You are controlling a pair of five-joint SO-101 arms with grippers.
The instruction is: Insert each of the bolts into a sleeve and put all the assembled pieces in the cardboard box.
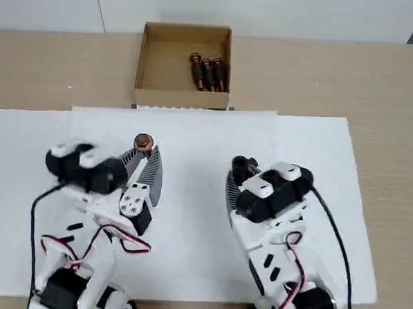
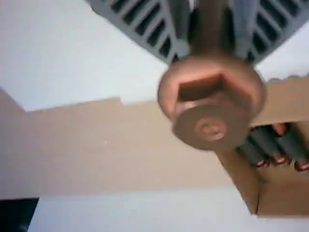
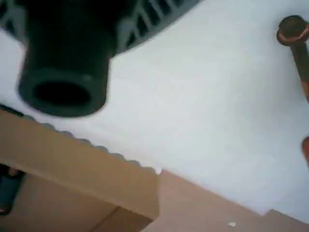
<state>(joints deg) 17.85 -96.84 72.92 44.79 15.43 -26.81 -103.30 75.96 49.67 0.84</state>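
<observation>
My left tool was closed on a copper-coloured bolt. The shank was pinched between the grey ribbed fingers and the flanged hexagonal head stuck out past their tips. In the high view that head stood over the white sheet, on the side of the sheet nearer the cardboard box.

My right tool was clamped on a black sleeve. In the right wrist view the sleeve showed as a short dark tube with its open mouth plainly visible, gripped higher up by the fingers. I held it above the sheet, roughly level with the bolt. The two parts were well apart, with bare sheet between them, and the bolt was not in the sleeve.

The cardboard box sat open on the bench, just beyond the far edge of the sheet and about midway between my two arms. Three assembled pieces lay side by side in its right-hand part, close against one another, dark sleeves with copper ends showing. The rest of the box floor was bare cardboard.

The sheet covered most of the bench under both arms, and its far edge ran just beside the box's near wall.
</observation>
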